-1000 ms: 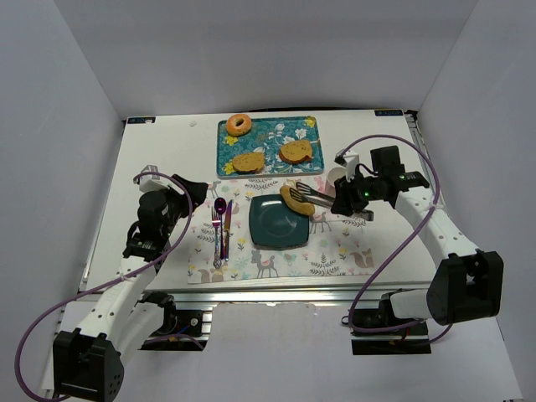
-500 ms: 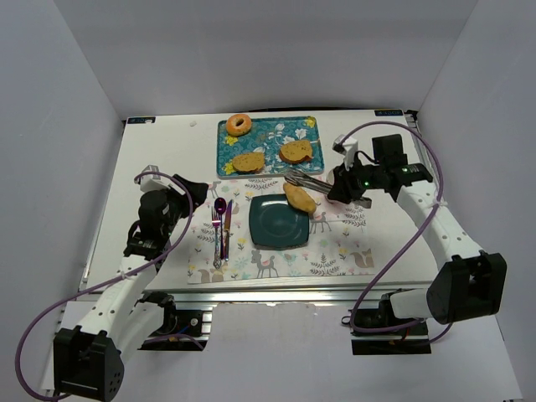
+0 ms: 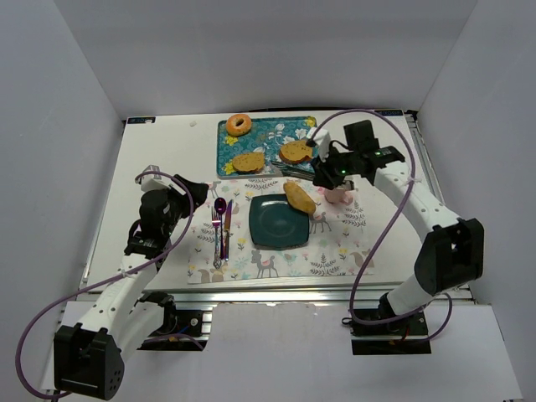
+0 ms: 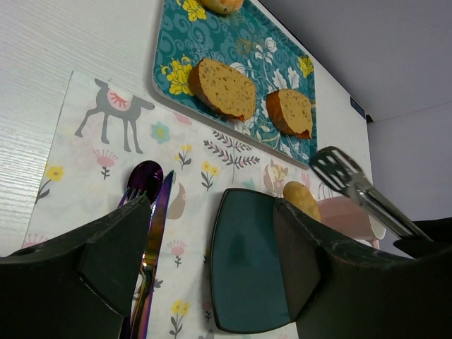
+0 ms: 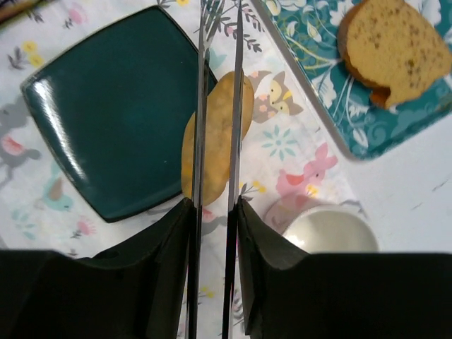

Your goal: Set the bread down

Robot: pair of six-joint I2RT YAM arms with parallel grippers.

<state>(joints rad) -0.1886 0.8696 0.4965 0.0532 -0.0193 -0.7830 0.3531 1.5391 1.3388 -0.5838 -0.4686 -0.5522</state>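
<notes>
The bread (image 3: 299, 198) lies across the right edge of the plate (image 3: 266, 226), partly over the placemat (image 3: 335, 243). It could slip off if the tongs (image 3: 293, 173) brush it. It is oblong and golden-brown. The right jaws are clamped on the tongs, and the left jaws stand wide apart.

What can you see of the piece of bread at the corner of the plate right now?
The bread is a small, oblong, golden-tan piece with a smooth crust, and it looks whole. It lies slanted across the far right corner of the dark teal square plate, partly on the rim and partly over the patterned placemat. Nothing grips it. The metal tongs hang above it, and the left wrist view shows them clear of it.
</notes>
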